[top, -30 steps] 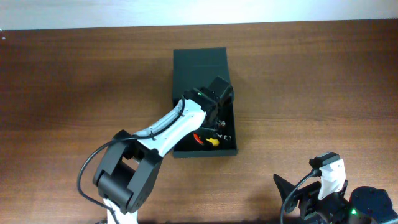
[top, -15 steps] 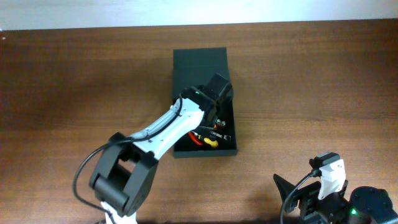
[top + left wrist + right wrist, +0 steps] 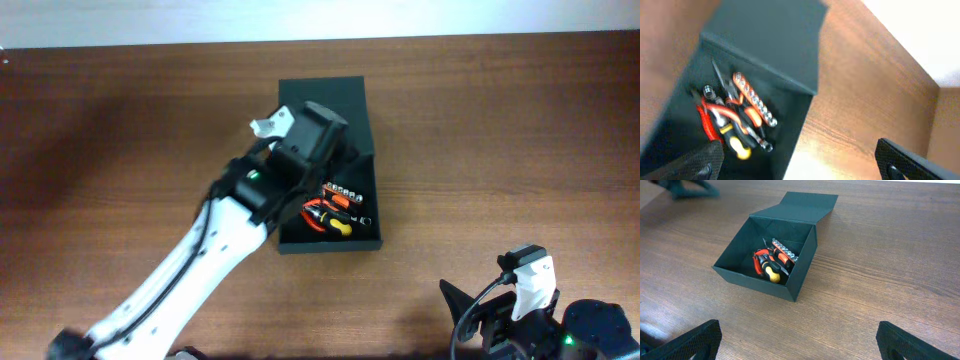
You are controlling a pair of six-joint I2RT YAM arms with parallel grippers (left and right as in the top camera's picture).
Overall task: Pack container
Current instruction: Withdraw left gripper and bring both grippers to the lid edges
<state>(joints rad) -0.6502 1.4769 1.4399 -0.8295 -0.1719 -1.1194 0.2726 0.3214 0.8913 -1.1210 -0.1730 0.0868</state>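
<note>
**Right gripper** (image 3: pixel 802 344): Parked at the near edge of the table (image 3: pixel 880 270), well apart from the work. Its fingers sit at the two lower corners of its own camera view, spread wide with nothing between them. Judged to be standing by.

**Left gripper** (image 3: pixel 802 165): Hangs above the container (image 3: pixel 802 265), fingers likewise wide apart and carrying nothing. Its elevated, empty pose suggests no insertion is in hand.

**Container:** Sits mid-table, open. On its floor lie red-handled pliers (image 3: pixel 760 260), a yellow-handled screwdriver (image 3: pixel 772 273) and an orange bit strip (image 3: pixel 785 251). They are bunched toward one end and touching, all below the rim. Judged low enough not to foul the lid.

**Lid flap** (image 3: pixel 800 207): Extends outward from the top rim of the far wall, attached along that edge. Packing appears largely done, with closing the flap outstanding.

**View comparison:**
- The overhead view sets the container between the two arms, but the left arm (image 3: pixel 200 260) covers much of the box and hides that gripper's fingers.
- The right wrist view alone shows the whole box unobstructed: wall height, hinge line and contents.
- The left wrist view gives the closest look at the tools, though motion-blurred, and confirms the empty fingers.
</note>
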